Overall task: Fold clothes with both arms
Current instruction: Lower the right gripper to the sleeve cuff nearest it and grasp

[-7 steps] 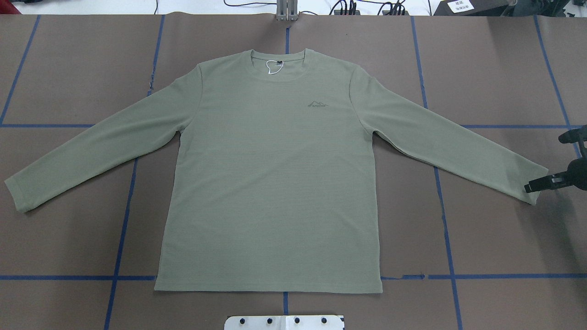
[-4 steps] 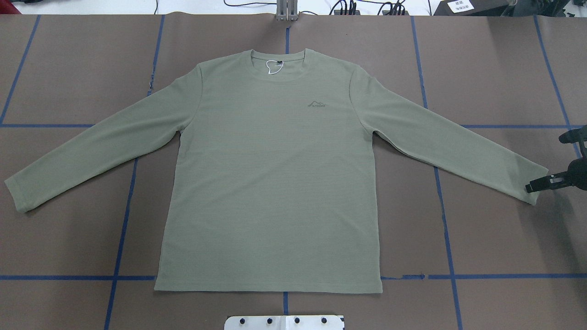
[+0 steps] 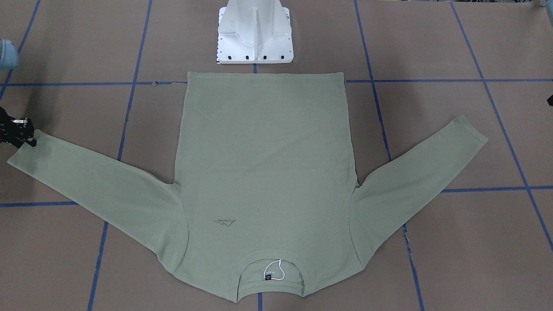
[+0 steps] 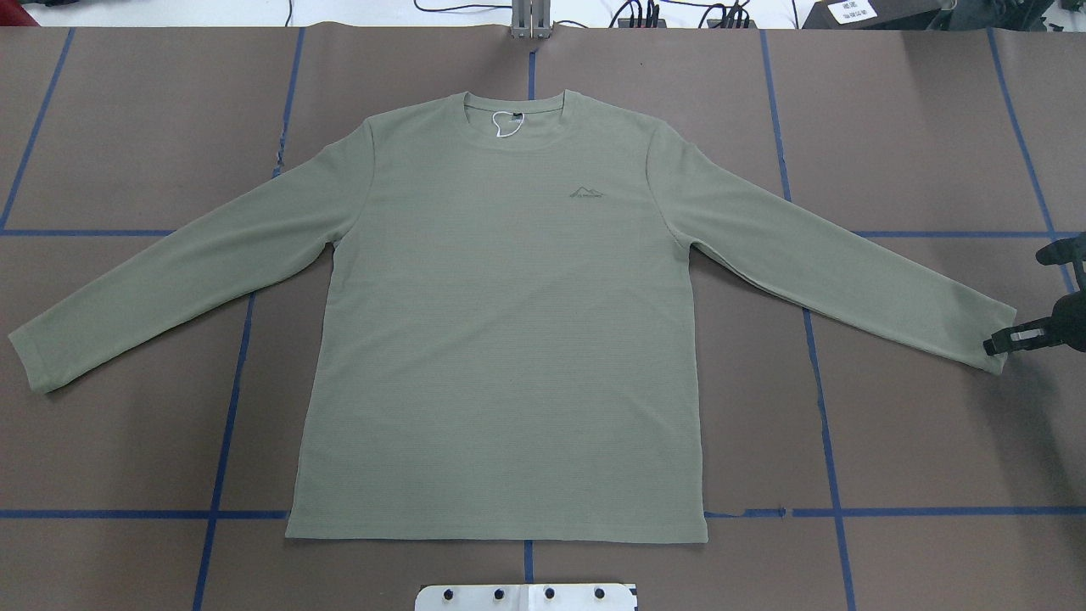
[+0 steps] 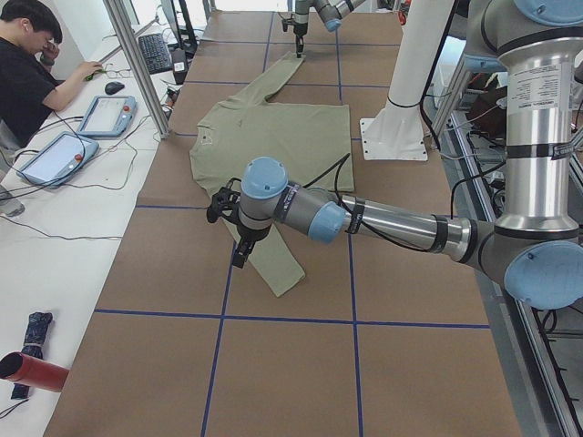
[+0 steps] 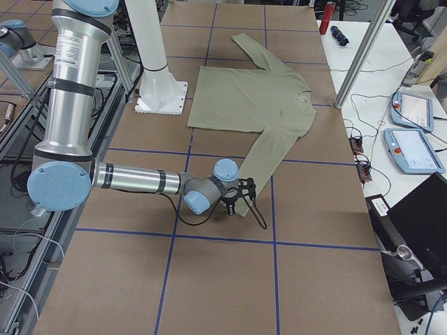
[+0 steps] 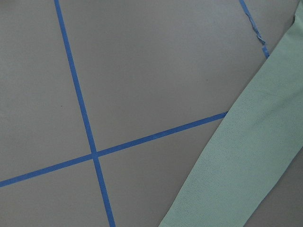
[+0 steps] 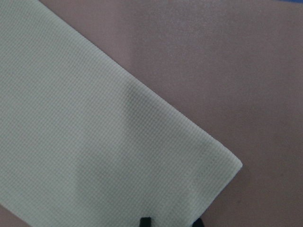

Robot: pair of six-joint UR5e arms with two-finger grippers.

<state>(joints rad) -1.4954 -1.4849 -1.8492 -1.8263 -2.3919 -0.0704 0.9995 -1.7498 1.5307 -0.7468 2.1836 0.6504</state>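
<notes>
The green shirt [image 4: 509, 339] lies flat on the brown table [image 4: 916, 441], front up, with both sleeves spread out wide. The right claw [image 4: 1003, 340] is down at the cuff [image 8: 213, 165] of one sleeve. Its two fingertips [image 8: 145, 221] stand a little apart, a narrow gap, with the edge of the cuff between them. To me it does not look squeezed shut. The left claw [image 5: 239, 251] hangs just beside the other sleeve, toward its cuff end. I cannot tell if that one is wide or narrow.

What could go wrong? The right claw sits right at the corner of the cuff. If it bites only that thin edge, the cloth may slip out when the arm lifts. If it grabs just the top layer, the sleeve could open up and fold crooked. And if one arm pulls alone, the whole shirt may slide and wrinkle.
</notes>
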